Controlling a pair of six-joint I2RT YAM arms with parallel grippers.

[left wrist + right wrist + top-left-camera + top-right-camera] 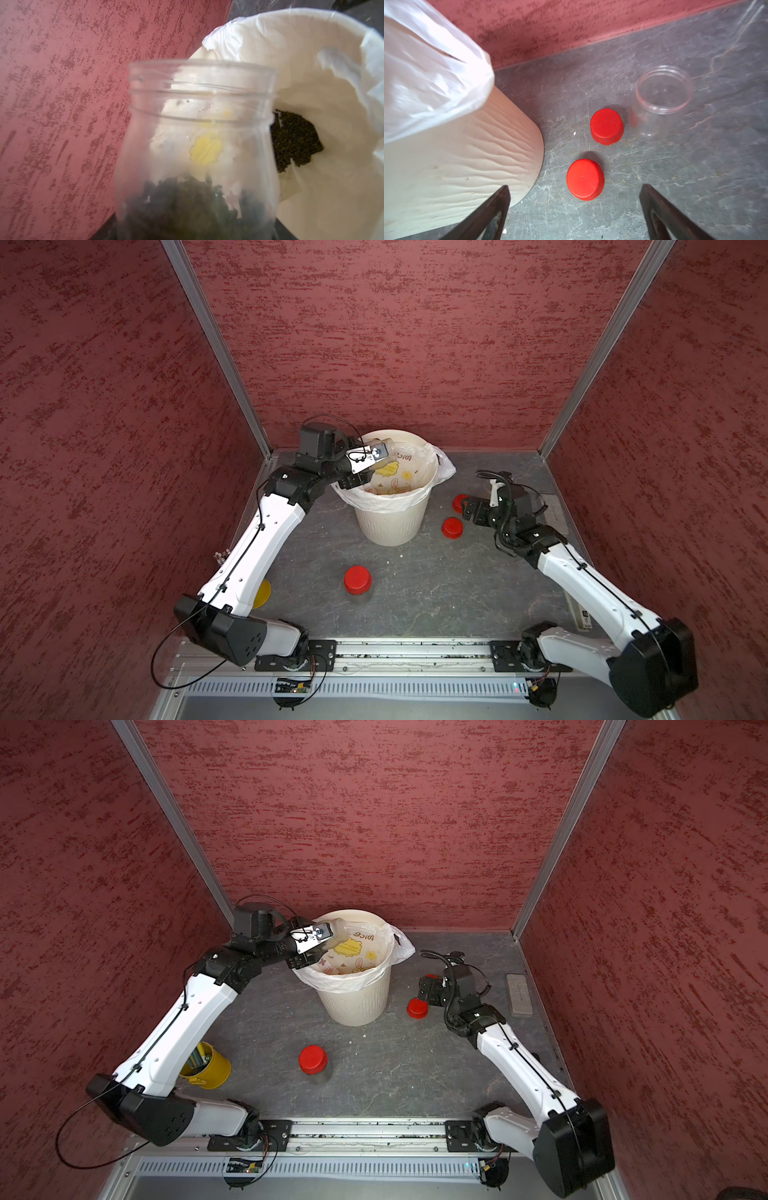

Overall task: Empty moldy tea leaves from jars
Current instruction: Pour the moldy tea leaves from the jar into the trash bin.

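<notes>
My left gripper (365, 462) is shut on a lidless clear jar (381, 449), tilted with its mouth over the bin. In the left wrist view this jar (199, 124) fills the frame, with dark tea leaves (187, 207) still low inside it. More leaves (295, 143) lie in the bag. My right gripper (575, 186) stands open above the table to the right of the bin. Before it lie two loose red lids (585, 179) (606, 126) and an empty open jar (662, 99). A jar with its red lid on (358, 580) stands at the front middle.
The cream ribbed bin (390, 522) with a white printed bag stands at the back middle. A yellow cup (205, 1067) sits under my left arm. A grey block (519, 994) lies by the right wall. Red walls close in three sides.
</notes>
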